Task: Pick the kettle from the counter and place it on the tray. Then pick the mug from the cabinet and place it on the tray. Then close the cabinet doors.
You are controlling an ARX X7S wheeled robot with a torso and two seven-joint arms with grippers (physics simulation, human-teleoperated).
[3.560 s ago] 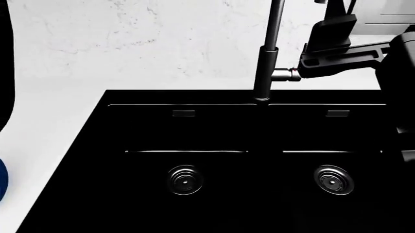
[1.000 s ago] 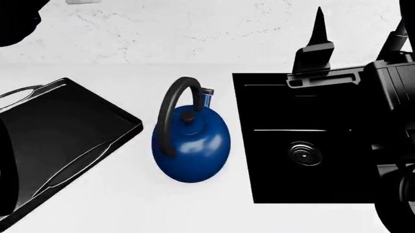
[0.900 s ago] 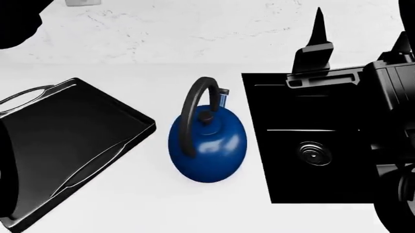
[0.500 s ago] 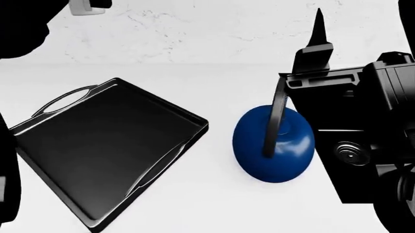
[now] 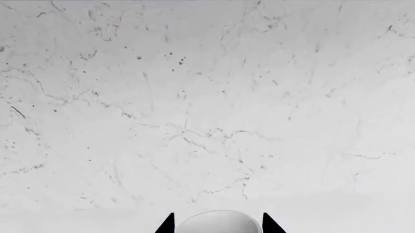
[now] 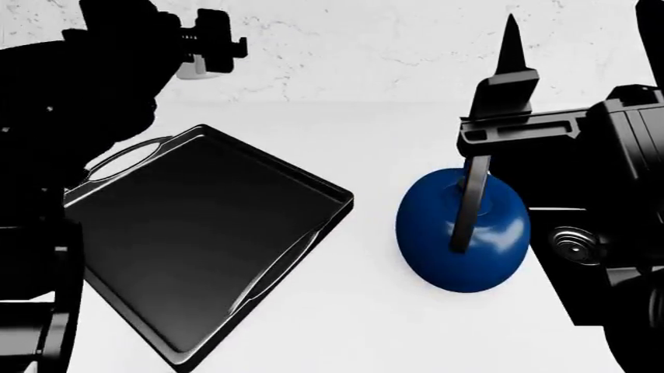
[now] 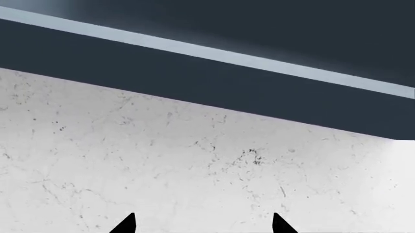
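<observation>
The deep-blue kettle (image 6: 464,237) with its black arched handle stands on the white counter (image 6: 343,318), just right of the black tray (image 6: 197,233). My right gripper (image 6: 508,58) hangs above and behind the kettle, apart from it, pointing at the wall; in the right wrist view my right gripper (image 7: 203,225) is open with nothing between its tips. My left gripper (image 6: 213,43) is raised over the tray's far corner, and in the left wrist view my left gripper (image 5: 219,226) is closed on the white mug, facing the marbled wall. The mug is in view.
The black sink (image 6: 581,249) lies to the kettle's right, mostly behind my right arm. A marbled wall (image 6: 363,47) backs the counter. Dark cabinetry (image 7: 259,29) runs above the wall in the right wrist view. The white mug sits low between the left fingertips.
The head view has swung left, so sink, kettle and tray slid to the right in it. My left arm has come up into view at the upper left. The kettle stays on the counter.
</observation>
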